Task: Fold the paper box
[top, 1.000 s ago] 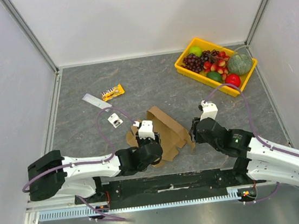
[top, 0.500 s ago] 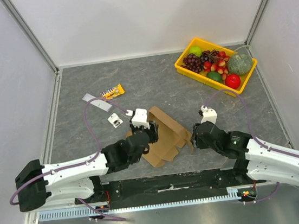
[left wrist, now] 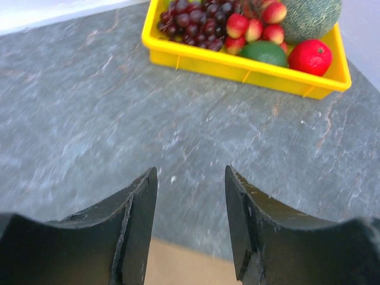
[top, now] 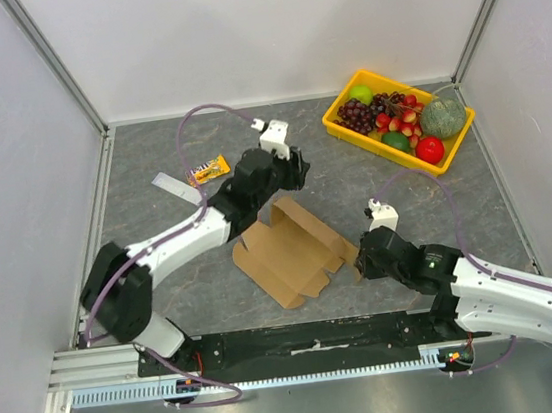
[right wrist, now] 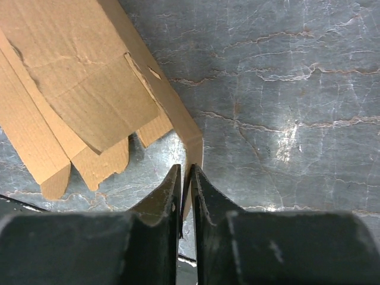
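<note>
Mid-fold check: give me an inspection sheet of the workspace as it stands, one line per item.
Surface: grey marbled table, no spills seen.
Job's things: paper box is an open creased sheet, not yet a closed box.
Clutter: yellow tray of fruit at the far right; snack bar and pale strip at the far left.
Grippers: left tool open and empty, above the table past the box's far edge; right tool pinched on the box's near right edge.
Cables: left arm's purple cable loops high over the arm; right arm's purple cable arcs close by the tray's near corner.
Surroundings: white walls; metal rail along the near edge.
</note>
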Robot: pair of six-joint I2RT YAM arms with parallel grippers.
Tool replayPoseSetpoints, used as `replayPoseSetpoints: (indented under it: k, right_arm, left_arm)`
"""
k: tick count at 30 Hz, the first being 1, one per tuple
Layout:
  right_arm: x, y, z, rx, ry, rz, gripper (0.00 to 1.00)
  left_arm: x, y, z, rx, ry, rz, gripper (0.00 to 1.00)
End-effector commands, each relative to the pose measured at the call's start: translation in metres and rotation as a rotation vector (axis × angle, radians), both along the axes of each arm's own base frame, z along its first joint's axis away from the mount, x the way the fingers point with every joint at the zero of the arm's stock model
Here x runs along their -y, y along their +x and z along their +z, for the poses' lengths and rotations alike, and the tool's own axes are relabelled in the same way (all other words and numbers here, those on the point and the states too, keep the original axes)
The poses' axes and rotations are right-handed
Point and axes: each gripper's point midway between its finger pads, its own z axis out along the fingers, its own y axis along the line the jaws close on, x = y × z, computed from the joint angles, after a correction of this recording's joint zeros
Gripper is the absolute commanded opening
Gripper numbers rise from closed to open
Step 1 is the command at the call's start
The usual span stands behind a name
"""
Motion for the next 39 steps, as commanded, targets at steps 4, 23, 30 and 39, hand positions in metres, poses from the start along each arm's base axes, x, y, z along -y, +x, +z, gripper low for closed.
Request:
replayPoseSetpoints:
  k: [4,23,30,39]
  right_arm:
    - [0.006,0.019,0.009,0.099,-0.03,-0.037,0.04]
    - [0.004,0.086,0.047,0.452,-0.297,0.046,0.0]
    - [0.007,0.103,0.041,0.435,-0.322,0.049,0.0]
    - [0.003,0.134,0.037,0.391,-0.316,0.127,0.0]
  left_arm:
    - [0.06,0.038,-0.018,-0.092,0.044,-0.307,0.54]
    - [0.042,0.075,-0.085,-0.266,0.146,-0.328,0.51]
    - [0.032,0.062,-0.097,-0.311,0.168,-0.323,0.5]
    - [0.008,0.031,-0.11,-0.354,0.169,-0.292,0.49]
